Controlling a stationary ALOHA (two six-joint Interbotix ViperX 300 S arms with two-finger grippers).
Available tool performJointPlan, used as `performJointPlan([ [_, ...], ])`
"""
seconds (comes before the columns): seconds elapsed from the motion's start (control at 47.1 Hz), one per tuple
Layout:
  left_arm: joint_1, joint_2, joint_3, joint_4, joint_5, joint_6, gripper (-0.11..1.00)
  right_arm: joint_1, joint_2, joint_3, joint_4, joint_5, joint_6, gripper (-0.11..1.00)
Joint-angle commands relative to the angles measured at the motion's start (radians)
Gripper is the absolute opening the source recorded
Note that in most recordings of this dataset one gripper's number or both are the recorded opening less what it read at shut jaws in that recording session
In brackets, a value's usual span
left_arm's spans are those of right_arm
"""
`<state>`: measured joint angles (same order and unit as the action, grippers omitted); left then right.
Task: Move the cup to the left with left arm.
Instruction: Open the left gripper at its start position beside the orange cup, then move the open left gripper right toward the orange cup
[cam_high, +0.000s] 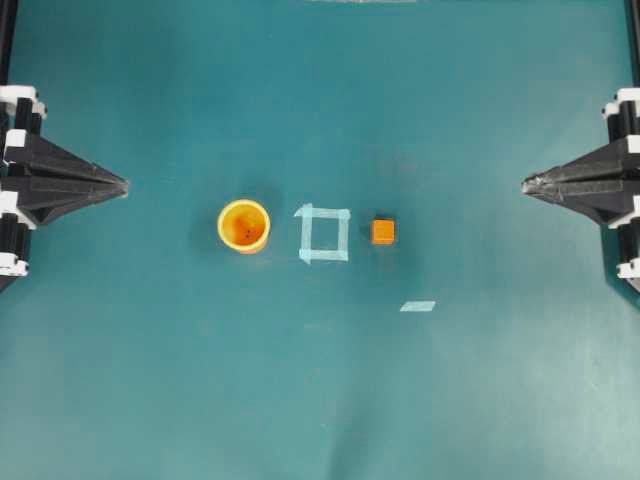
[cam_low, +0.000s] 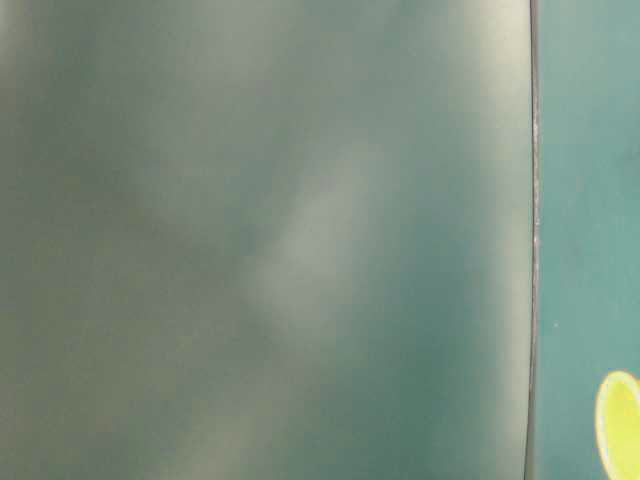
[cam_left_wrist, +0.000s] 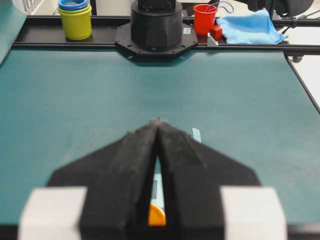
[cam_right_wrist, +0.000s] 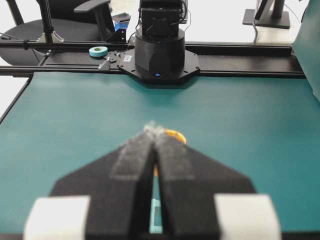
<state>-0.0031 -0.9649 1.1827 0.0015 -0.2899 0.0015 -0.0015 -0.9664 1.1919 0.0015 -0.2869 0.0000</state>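
1. Teal matting (cam_high: 320, 100) covers the whole table, and the small round orange-yellow plastic cup (cam_high: 244, 226) stands upright on it a little left of centre, mouth up, its lighter yellow rim plain from overhead.
2. Just to the cup's right is a square outline of pale tape (cam_high: 325, 233) stuck to the mat; the cup sits outside it, close to its left side but apart from it.
3. On the far side of that square lies a small orange cube (cam_high: 383, 232), and a loose strip of pale tape (cam_high: 418, 306) lies nearer the front, to the cube's right.
4. The left gripper (cam_high: 122, 185) is parked at the left edge, well apart from the cup, pointed fingers pressed tip to tip and holding nothing. From its wrist camera the same left gripper (cam_left_wrist: 158, 121) shows its black fingers meeting at the tip, with a sliver of orange (cam_left_wrist: 156, 216) seen low through the slit.
5. The right gripper (cam_high: 527, 183) sits likewise at the right edge, tips together and empty-handed; its own camera shows the closed point (cam_right_wrist: 154, 129) with the cup's rim (cam_right_wrist: 176, 135) peeping past it.
6. In the table-level view only a yellow rim edge (cam_low: 618, 425) of the cup is clear.
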Motion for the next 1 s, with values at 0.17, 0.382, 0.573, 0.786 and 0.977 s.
performJointPlan([
  [0.17, 0.002, 0.002, -0.026, 0.011, 0.078, -0.008, 0.07, 0.000, 0.009, -0.060, -0.003, -0.006, -0.011, 0.00],
  [0.382, 0.002, 0.012, -0.021, 0.012, 0.106, 0.005, 0.08, 0.000, 0.009, -0.060, -0.002, -0.011, -0.009, 0.00],
  [0.573, 0.029, 0.046, 0.006, 0.015, 0.103, 0.008, 0.16, 0.000, 0.009, -0.060, -0.002, -0.006, -0.009, 0.00],
  [0.786, 0.049, 0.104, 0.043, 0.023, 0.032, 0.009, 0.39, -0.002, 0.009, -0.061, -0.002, -0.005, -0.009, 0.00],
  [0.977, 0.052, 0.193, 0.087, 0.025, -0.092, 0.043, 0.59, -0.002, 0.009, -0.061, -0.003, -0.005, -0.012, 0.00],
])
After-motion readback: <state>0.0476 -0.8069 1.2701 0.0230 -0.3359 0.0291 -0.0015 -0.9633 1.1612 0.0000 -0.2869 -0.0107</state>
